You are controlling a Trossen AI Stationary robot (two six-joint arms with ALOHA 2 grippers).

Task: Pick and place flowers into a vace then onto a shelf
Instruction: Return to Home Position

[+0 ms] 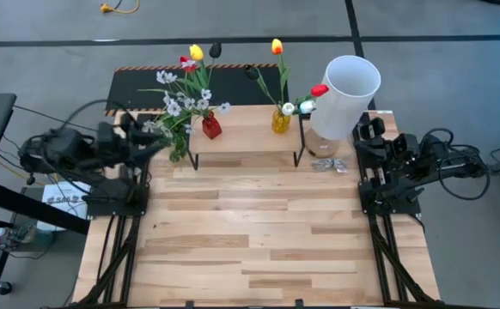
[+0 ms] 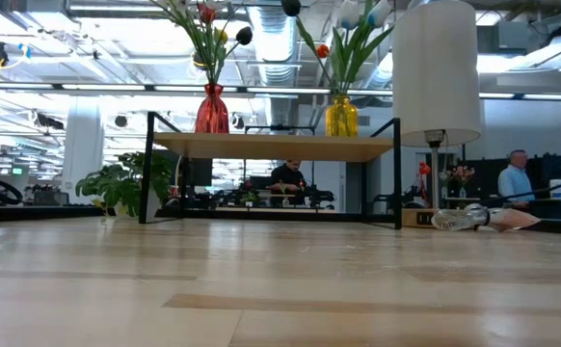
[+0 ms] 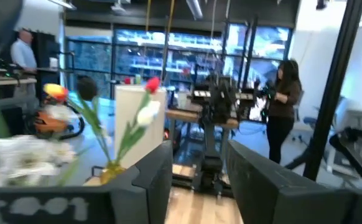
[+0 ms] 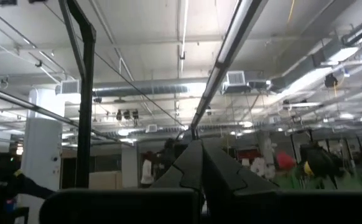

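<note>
lamp [image 1: 350,93] just beside shelf [image 1: 246,139]

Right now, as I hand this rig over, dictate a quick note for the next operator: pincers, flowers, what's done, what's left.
Left pincer: open, empty, near the left end of the shelf.
Right pincer: shut, empty, folded at the right edge of the table.
Flowers stand in the red vase and yellow vase, both on the shelf.
Done: no loose flowers visible.
Left: probably just parking the left arm.
</note>
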